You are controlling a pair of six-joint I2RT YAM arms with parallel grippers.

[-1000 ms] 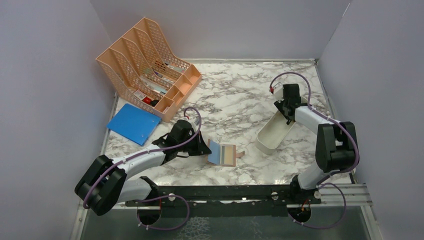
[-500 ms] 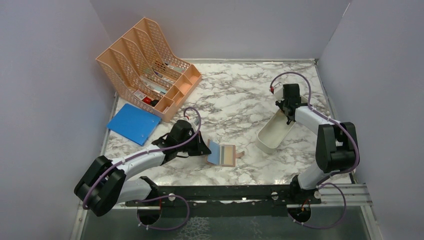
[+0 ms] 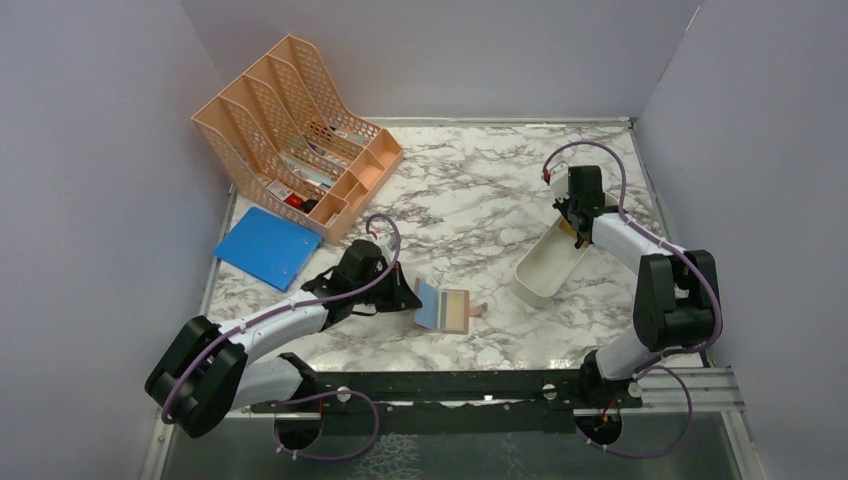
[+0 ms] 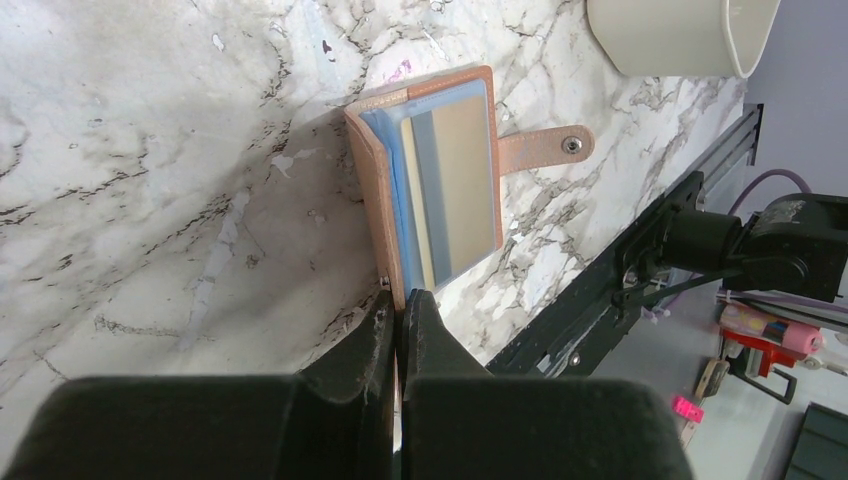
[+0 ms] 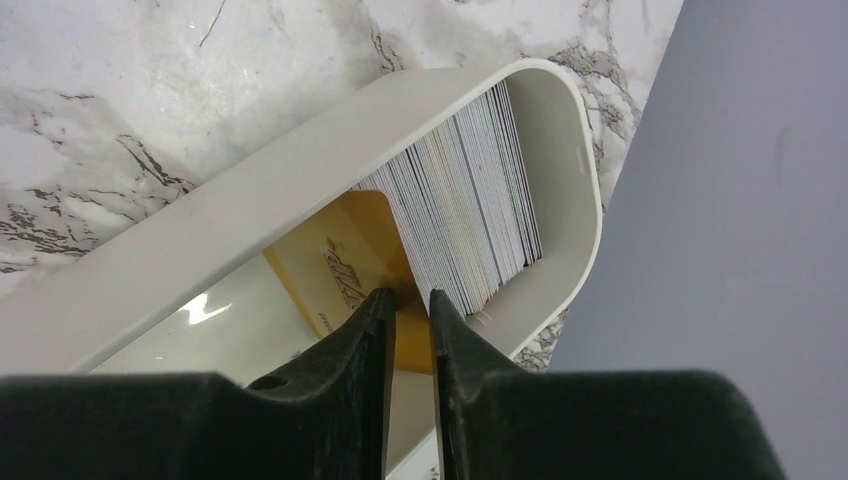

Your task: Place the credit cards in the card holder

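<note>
Right pincer [image 5: 408, 300], narrowed, straddles the gold card [image 5: 330, 255] inside the white tray [image 5: 200, 240]. Grip unclear, print unreadable. Left pincer [image 4: 400, 305] pinches the card holder [image 4: 450, 170] edge.

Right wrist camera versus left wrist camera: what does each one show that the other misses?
Only the right wrist view: the cards standing on edge at one end of the tray, a gold card leaning beside them, and the right claw with its fingers narrowly apart at that card. Only the left wrist view: the open wallet with its blue lining and snap tab, and the left claw shut on the wallet's near corner. Both: the white tray and the marble table.
</note>
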